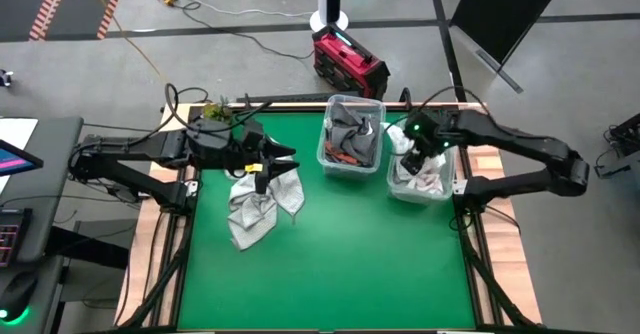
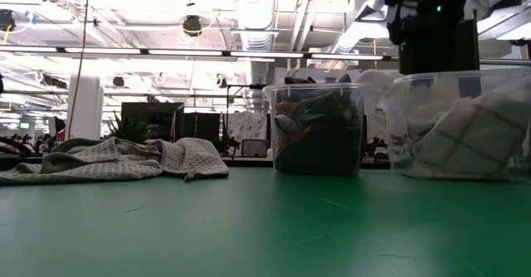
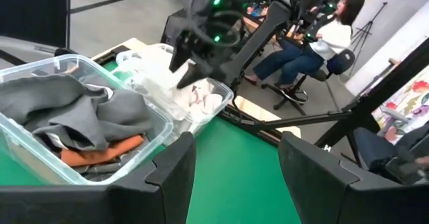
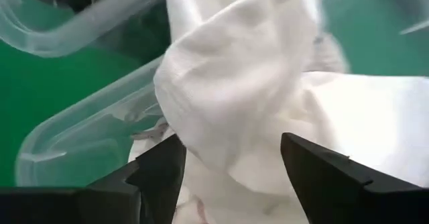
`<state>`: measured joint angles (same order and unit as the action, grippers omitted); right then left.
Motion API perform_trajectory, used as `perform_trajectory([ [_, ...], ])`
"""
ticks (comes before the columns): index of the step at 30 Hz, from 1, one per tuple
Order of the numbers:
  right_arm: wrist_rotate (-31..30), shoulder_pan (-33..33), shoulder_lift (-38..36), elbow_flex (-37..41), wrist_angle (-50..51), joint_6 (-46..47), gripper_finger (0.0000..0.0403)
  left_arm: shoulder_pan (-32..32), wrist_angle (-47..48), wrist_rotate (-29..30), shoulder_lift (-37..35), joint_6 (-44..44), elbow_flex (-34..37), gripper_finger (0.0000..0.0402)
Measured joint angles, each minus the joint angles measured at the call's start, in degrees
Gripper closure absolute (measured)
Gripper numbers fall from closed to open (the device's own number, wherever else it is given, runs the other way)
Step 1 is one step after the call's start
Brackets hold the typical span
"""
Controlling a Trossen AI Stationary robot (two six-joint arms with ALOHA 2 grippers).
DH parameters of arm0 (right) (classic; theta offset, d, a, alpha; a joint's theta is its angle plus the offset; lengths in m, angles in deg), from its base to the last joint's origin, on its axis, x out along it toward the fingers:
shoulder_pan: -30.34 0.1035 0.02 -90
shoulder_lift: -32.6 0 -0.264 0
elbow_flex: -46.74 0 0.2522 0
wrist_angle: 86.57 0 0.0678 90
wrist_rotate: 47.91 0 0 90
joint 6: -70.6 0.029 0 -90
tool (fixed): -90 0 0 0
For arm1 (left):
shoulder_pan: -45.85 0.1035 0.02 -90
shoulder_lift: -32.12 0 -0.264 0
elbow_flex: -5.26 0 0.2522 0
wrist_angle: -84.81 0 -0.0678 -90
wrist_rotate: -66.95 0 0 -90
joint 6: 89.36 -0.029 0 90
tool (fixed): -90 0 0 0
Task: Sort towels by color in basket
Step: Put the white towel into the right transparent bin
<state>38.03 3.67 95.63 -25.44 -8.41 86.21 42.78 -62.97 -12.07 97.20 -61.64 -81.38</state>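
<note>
Two clear bins stand at the table's far side. The middle bin (image 1: 323, 146) holds dark grey and rust-orange towels (image 3: 80, 117). The right bin (image 1: 392, 181) holds a white towel (image 4: 234, 70) piled up past its rim, with a red-checked one (image 2: 465, 140) against its near wall. My right gripper (image 4: 231, 150) hangs open just above that white towel, fingers on either side of its bulge. Light grey towels (image 1: 262, 202) lie crumpled on the green mat at the left. My left gripper (image 3: 234, 150) stands open above their far edge with nothing between its fingers.
Bare green mat (image 1: 330, 274) stretches from the bins to the near edge. A red case (image 1: 348, 62) and cables lie on the floor beyond the far edge. A person sits on a chair (image 3: 322, 36) in the room past the right bin.
</note>
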Motion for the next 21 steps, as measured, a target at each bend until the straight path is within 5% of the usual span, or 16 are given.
perform_trajectory([
  [6,-8.1,-0.1,0.1,-7.7,6.6,0.8,0.0117,0.0,0.2,-0.2,0.0,0.0,0.0,0.0201],
  [10,-9.8,-0.2,0.1,-8.5,2.5,-0.7,0.0117,0.0,0.2,-0.3,0.0,-0.2,0.0,0.0201],
  [21,-7.8,-0.9,4.0,9.3,-2.9,-0.1,0.0117,-0.4,0.2,-0.4,-0.3,-0.4,0.0,0.0201],
])
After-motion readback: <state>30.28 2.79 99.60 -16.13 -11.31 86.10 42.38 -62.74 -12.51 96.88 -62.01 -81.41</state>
